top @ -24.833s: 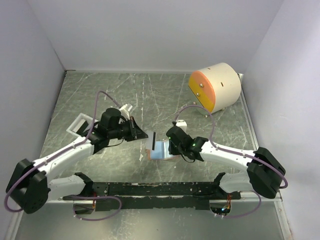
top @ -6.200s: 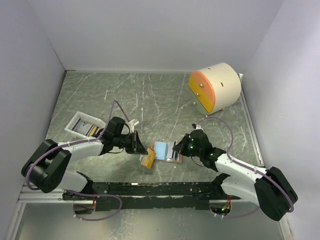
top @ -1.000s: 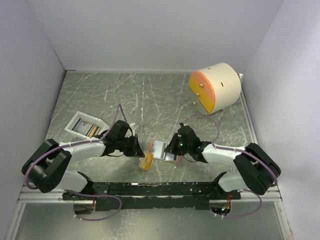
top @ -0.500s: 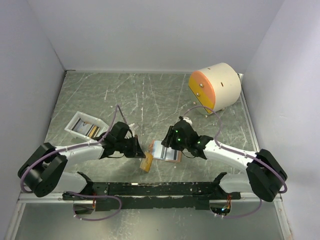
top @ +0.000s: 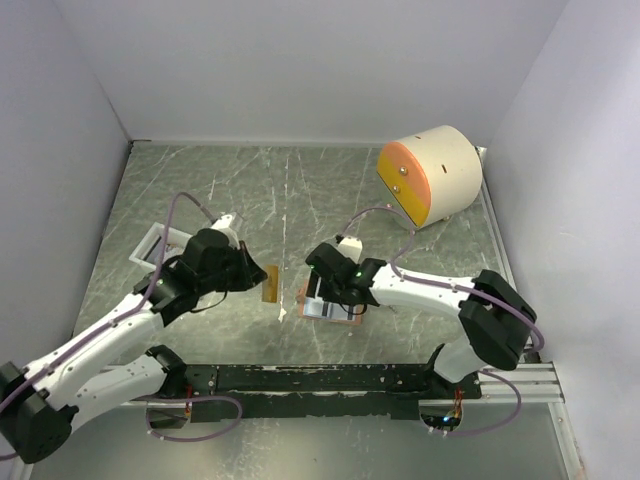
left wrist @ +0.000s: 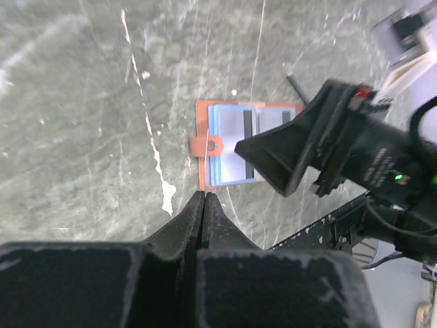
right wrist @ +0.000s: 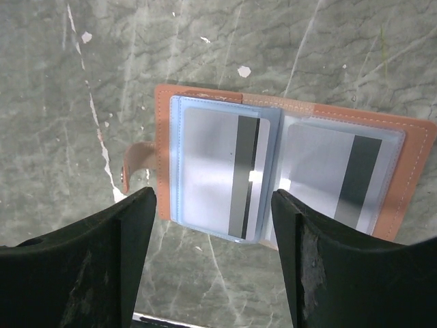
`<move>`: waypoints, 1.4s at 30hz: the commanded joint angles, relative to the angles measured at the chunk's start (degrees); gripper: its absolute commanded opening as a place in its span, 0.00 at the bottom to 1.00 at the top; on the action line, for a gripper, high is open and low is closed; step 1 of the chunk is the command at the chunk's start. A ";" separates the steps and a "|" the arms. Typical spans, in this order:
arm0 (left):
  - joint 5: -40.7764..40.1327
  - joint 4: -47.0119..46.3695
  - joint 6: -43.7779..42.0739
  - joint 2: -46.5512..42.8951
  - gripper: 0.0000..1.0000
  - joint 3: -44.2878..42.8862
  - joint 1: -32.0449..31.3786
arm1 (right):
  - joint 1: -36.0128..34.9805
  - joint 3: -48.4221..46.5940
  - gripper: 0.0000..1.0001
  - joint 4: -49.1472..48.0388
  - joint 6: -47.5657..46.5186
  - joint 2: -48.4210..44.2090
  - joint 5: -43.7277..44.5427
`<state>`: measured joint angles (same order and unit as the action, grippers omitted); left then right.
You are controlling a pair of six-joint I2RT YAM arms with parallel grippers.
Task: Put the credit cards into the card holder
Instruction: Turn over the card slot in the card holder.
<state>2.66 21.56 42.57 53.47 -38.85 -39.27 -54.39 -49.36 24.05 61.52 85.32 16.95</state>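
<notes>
While the left gripper (top: 256, 277) is clamped on an orange-amber card (top: 270, 283), the right gripper (top: 338, 293) hangs over the open card holder (right wrist: 162, 150) with its jaws spread wide.
Card holder lies flat on the marbled table (top: 300, 190), near the front edge, just beside the held card; snap tab (right wrist: 136, 167) sticks out one side. Two pale striped cards (right wrist: 218, 174) sit in its clear pockets, one per side. Orange-amber card is off the table, held at a tilt. Left fingers (left wrist: 194, 219) meet tight in the left wrist view. White tray (top: 150, 245) is behind the left arm, cream cylinder (top: 440, 170) far right.
</notes>
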 commanded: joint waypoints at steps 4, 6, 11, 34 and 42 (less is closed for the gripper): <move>-9.34 8.75 -2.31 -7.01 0.07 -3.97 -0.27 | -2.42 -4.33 0.71 5.88 3.62 5.54 5.68; -9.85 9.19 -2.48 -8.29 0.07 -4.06 -0.29 | -2.81 -5.18 0.71 6.36 3.69 7.01 6.10; -10.50 9.90 -2.83 -9.85 0.07 -3.94 -0.28 | -3.57 -7.04 0.69 6.42 2.96 10.31 6.40; 0.57 0.27 -1.30 -3.94 0.07 2.18 -0.33 | -4.90 0.14 0.56 -6.31 -1.42 6.55 2.32; 4.30 -6.63 -1.66 2.85 0.07 2.28 -0.31 | -4.35 7.17 0.58 -16.65 -4.31 0.95 -1.92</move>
<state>3.07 21.65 40.95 54.39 -35.99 -39.27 -58.94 -44.62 14.06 58.98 88.79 17.39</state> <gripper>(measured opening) 0.068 0.573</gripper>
